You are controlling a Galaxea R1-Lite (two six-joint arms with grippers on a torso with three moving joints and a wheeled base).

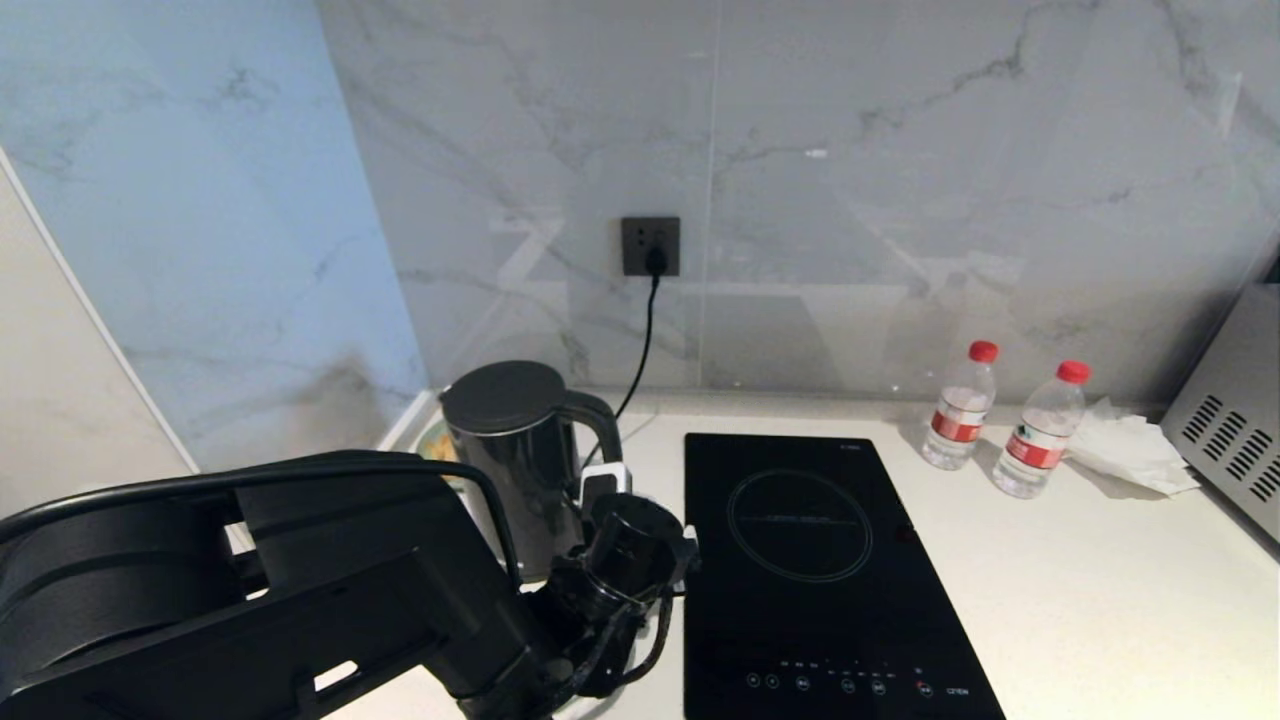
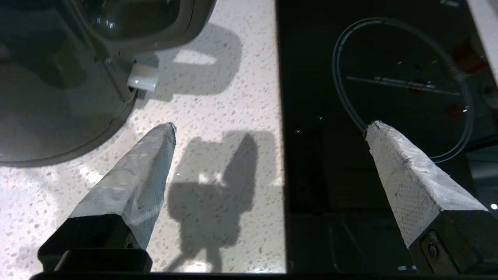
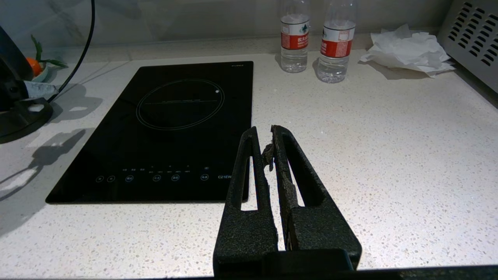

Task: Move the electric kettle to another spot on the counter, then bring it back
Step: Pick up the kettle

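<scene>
While the electric kettle (image 1: 522, 455) stands upright at the back left of the counter (image 1: 1100, 590), close to the corner where the two grey-veined marble walls meet, its flat round lid is on and its loop handle faces toward the black glass hob (image 1: 815, 570). A black cord (image 1: 645, 335) runs down from a dark wall socket (image 1: 650, 246) to the counter behind the kettle. In the head view the left arm reaches in from the lower left, its wrist sitting just in front of the kettle's handle side, between the kettle and the hob. The left gripper (image 2: 268, 130) shows its two grey wrapped fingers (image 2: 144, 167) spread wide apart with nothing between them; one tip hangs over the speckled counter near the kettle's rounded base, the other over the hob's ring marking. The small pale switch (image 2: 143, 77) juts out at the foot of the handle, near that first fingertip but apart from it, and the gripper's shadow falls on the counter between the fingers. The right gripper (image 3: 268, 136) is well above the counter at the hob's near right corner, its black fingers pressed together and holding nothing. Two clear water bottles (image 1: 960, 405) with red caps and red labels stand side by side to the right of the hob, near its back right corner, with a crumpled white tissue (image 1: 1130, 450) just beyond them and a grey vented appliance (image 1: 1235, 440) at the right edge. A small orange fruit (image 3: 35, 66) sits in a dish behind the kettle.
</scene>
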